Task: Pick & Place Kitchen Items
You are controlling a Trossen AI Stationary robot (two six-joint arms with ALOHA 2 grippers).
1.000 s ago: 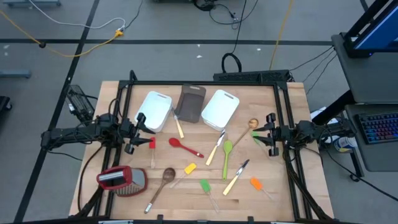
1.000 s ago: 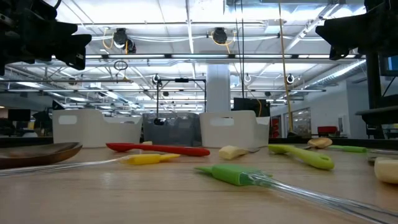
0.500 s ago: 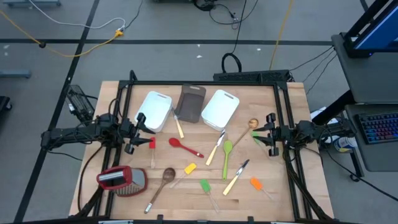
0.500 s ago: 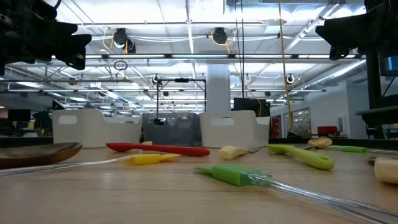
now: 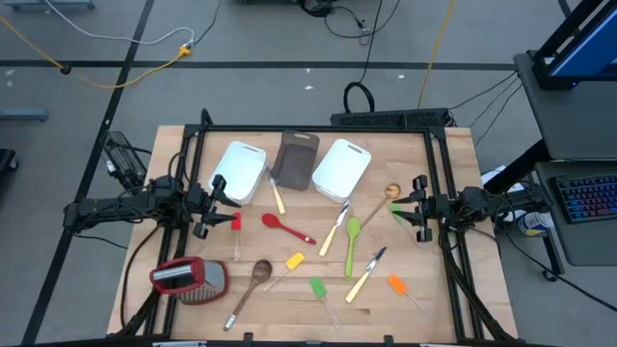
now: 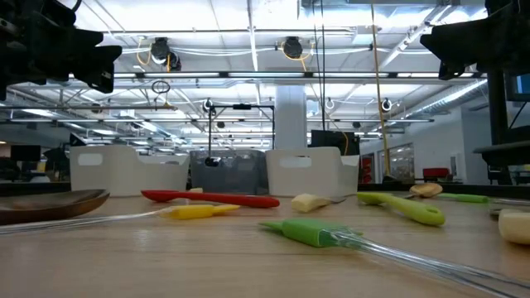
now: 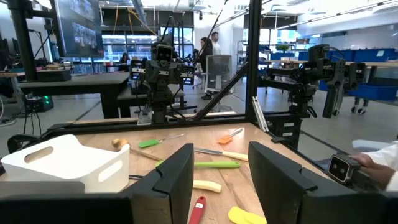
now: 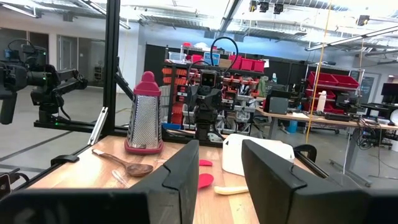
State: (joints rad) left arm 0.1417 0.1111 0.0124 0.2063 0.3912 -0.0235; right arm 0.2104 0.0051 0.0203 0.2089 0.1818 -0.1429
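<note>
Several small utensils lie flat on the wooden table (image 5: 453, 289): a red spoon (image 5: 287, 229), a green spoon (image 5: 353, 241), a yellow spatula (image 5: 290, 264), a green spatula (image 5: 320, 293), an orange spatula (image 5: 399, 287), a red spatula (image 5: 235, 229), two wooden spoons (image 5: 251, 285) (image 5: 380, 201), and pale-handled knives (image 5: 335, 227) (image 5: 365, 274) (image 5: 278, 199). My left gripper (image 5: 210, 204) is open and empty above the table's left side; its wrist view (image 7: 221, 180) shows the gap. My right gripper (image 5: 416, 208) is open and empty above the right side, as its wrist view (image 8: 221, 174) shows.
Two white tubs (image 5: 240, 172) (image 5: 341, 169) and a dark tub (image 5: 297, 161) stand at the far edge. A metal grater with a red top (image 5: 188, 280) stands at the near left. A black frame (image 5: 318, 129) rims the table. People show in the room beyond (image 7: 205, 46).
</note>
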